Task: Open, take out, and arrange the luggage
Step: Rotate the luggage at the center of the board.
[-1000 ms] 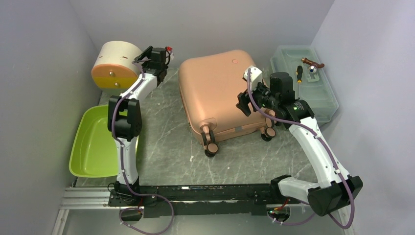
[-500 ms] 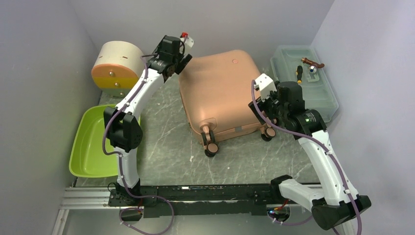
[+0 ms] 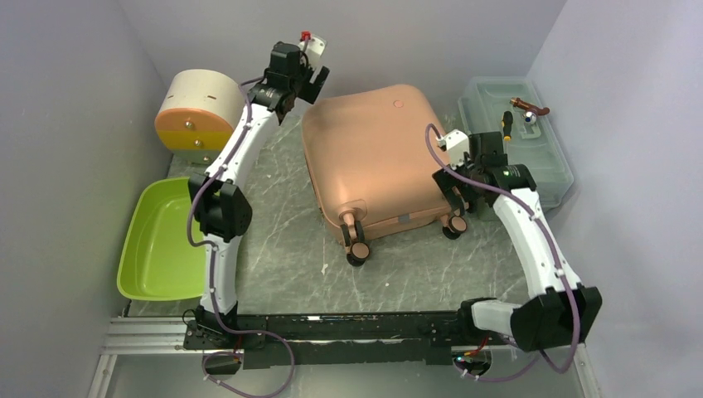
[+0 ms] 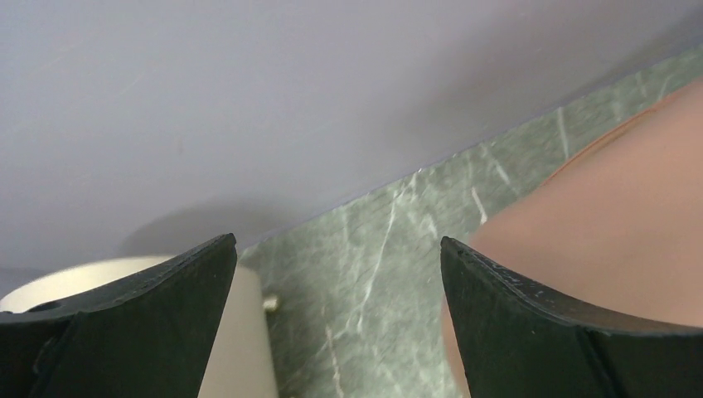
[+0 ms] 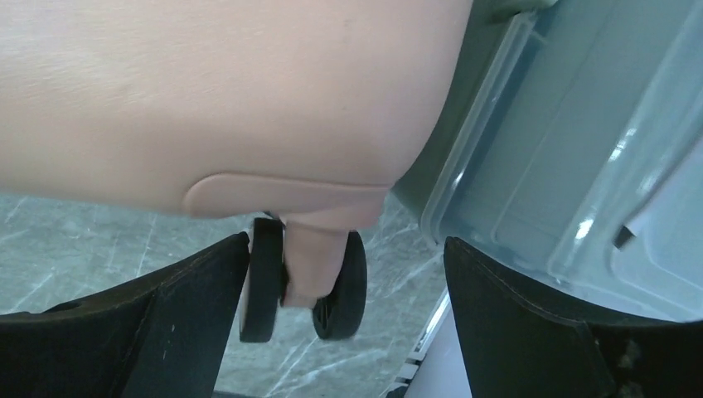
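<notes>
**Pink suitcase lies shut, both claws wide and empty**

At the far left a lime-green tub (image 3: 153,249) sits at the edge of the marbled table (image 3: 273,249). Behind it stands the cream half-round box (image 3: 195,104) with its orange-yellow front.

The left arm reaches up past that box. The left gripper (image 3: 313,76) hangs by the back wall, between the cream box and the far left corner of the luggage (image 3: 373,153). Its fingers (image 4: 166,307) are spread wide with nothing between them but table and wall.

The luggage lies flat in the middle of the table, lid closed, and its dark wheels (image 3: 359,249) point toward the arm bases.

The right gripper (image 3: 454,195) sits low at the suitcase's near right corner. Its jaws are spread wide too and grip nothing. In the wrist view a pair of wheels shows in the gap between the fingers, but neither pad touches them.

Just beside that corner, at the right wall, lies the translucent grey-green toolbox (image 3: 539,157) with a screwdriver (image 3: 506,123) on its lid.
</notes>
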Action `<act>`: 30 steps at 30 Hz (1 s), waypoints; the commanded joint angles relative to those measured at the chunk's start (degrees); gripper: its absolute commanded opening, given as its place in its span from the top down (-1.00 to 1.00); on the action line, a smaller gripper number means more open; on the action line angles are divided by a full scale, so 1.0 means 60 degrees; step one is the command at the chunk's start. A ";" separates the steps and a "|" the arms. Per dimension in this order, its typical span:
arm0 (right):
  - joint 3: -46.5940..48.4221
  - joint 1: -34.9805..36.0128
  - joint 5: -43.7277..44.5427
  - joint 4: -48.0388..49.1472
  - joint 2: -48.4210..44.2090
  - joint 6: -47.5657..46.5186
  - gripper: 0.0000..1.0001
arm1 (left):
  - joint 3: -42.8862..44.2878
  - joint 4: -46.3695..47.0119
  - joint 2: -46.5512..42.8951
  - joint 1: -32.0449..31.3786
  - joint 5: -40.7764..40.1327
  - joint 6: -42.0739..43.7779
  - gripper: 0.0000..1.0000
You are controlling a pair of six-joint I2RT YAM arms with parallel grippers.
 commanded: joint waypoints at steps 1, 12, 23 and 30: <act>0.0661 -0.0653 -0.1426 -0.0254 0.0873 -0.0665 -0.80 | 0.1546 0.0090 0.1231 0.0076 0.0887 -0.0875 -0.99; 0.2858 -0.0707 -0.3954 -0.1193 0.3953 -0.3600 -0.60 | 0.1443 0.0284 0.2289 0.0232 0.1648 -0.0842 -0.99; 0.4971 -0.0141 -0.5397 -0.1222 0.6381 -0.5642 -0.69 | -0.1152 -0.0151 0.0675 0.0709 0.1202 -0.0700 -0.99; 0.6458 0.0435 -0.5327 -0.0315 0.7487 -0.5645 -0.74 | -0.3505 -0.0672 -0.1013 0.1157 0.1072 -0.1036 -0.96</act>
